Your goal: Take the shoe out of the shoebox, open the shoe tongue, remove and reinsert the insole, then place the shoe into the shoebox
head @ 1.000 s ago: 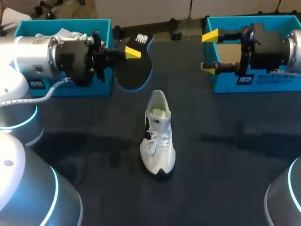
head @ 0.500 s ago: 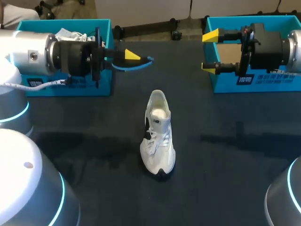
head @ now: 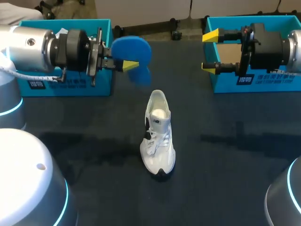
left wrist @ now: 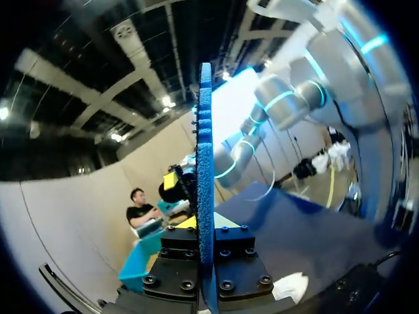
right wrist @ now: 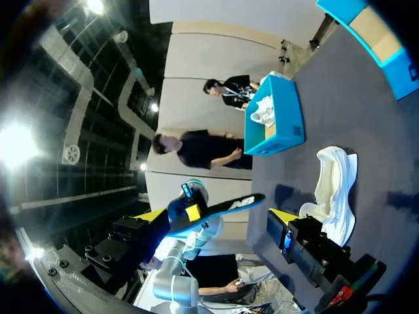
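Only illegible shoebox labels [head: 37,84] beside blue insole [head: 133,47] in left hand [head: 131,65]

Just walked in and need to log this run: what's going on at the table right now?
The left gripper holds the blue insole in the air, clamped between its fingers, beside the left shoebox. The white shoe sits mid-table, touched by neither arm. The right gripper hangs open by the right shoebox, holding nothing.

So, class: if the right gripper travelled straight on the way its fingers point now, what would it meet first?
The right gripper would probably meet the blue insole clamped in the left gripper: the right wrist view shows it straight ahead. Whether heights match is unclear.
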`<state>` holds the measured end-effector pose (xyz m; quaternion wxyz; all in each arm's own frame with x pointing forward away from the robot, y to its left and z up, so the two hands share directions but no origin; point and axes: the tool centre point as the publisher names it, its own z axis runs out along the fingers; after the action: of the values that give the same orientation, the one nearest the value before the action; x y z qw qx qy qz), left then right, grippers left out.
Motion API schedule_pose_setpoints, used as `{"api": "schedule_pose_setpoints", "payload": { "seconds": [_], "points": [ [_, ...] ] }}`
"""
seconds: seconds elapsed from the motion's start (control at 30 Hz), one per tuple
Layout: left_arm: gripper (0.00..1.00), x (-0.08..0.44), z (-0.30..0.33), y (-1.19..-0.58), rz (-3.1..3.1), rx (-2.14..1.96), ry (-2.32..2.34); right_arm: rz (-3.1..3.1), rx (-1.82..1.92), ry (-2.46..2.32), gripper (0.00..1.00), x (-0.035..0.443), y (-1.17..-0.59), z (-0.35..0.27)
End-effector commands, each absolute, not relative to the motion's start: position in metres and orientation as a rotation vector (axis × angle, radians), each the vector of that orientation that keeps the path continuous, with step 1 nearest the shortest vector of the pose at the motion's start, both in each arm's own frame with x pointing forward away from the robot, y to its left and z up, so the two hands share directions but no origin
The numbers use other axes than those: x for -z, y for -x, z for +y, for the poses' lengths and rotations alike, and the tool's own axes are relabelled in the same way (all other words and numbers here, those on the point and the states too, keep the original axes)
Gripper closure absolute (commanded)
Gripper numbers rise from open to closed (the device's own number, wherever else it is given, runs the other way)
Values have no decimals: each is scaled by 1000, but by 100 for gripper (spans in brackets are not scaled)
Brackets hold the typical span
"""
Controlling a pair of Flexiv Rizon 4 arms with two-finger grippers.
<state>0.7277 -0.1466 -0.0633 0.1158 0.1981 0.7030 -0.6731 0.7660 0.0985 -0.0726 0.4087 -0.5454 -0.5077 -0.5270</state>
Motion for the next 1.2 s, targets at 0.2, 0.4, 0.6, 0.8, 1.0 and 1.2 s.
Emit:
{"api": "schedule_pose_setpoints", "payload": {
  "seconds": [0.2, 0.4, 0.6, 0.8, 1.0, 1.2],
  "points": [
    [100, 58, -147, -726, 2358, 2266, 8, -1279, 1328, 1375, 0, 73, -766, 100],
    [100, 58, -147, -726, 2358, 2266, 8, -1279, 1328, 1375, 0, 73, -766, 100],
    [100, 58, -147, -726, 2358, 2266, 8, -1279, 1328, 1375, 0, 73, -766, 100],
    [100, 56, -146, -728, 2458, 2423, 335, -1279, 1328, 1375, 0, 73, -766, 100],
    [100, 61, -146, -729, 2619, 2445, 612, -1279, 1328, 1375, 0, 73, -766, 100],
    [100, 71, -147, -725, 2804, 2398, 947, -1279, 1328, 1375, 0, 73, -766, 100]
  ]
}}
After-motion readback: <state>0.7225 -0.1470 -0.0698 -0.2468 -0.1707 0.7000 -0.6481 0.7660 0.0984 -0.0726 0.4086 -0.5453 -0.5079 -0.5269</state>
